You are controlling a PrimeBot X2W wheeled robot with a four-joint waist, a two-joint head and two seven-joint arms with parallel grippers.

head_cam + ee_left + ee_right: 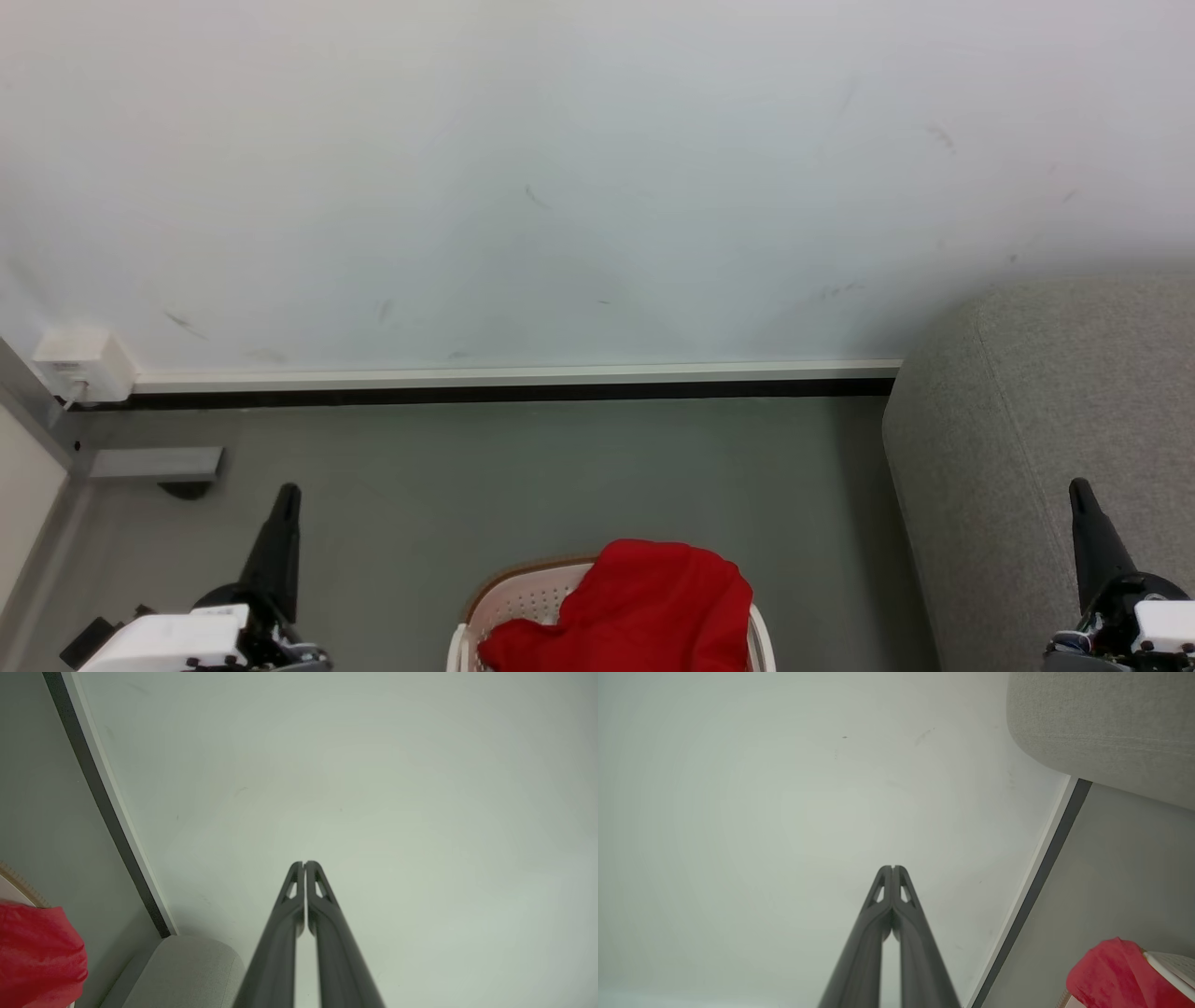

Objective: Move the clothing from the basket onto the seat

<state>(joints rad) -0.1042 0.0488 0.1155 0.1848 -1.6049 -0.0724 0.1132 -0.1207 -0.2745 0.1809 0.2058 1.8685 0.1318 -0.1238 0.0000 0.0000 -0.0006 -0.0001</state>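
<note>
Clothing [644, 607] at bottom centre of head view: I see bright red soft heap, crumpled, piled above brown rim of white perforated basket [509, 593], draped over its right side. Lower left: left claw [289, 490] pinched closed, empty. Grey floor [523, 476] under basket, white wall [560, 187] behind. Right: grey seat [1027, 420], strip of floor between it and basket. Lower right: right claw [1080, 485] closed, empty, over seat.

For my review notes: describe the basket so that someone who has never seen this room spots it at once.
Start at the large grey seat on the right of the head view. On the grey floor to its left, at the bottom middle, stands the basket. It alone is white perforated plastic with a brown rim, heaped with bright red clothing.
</note>
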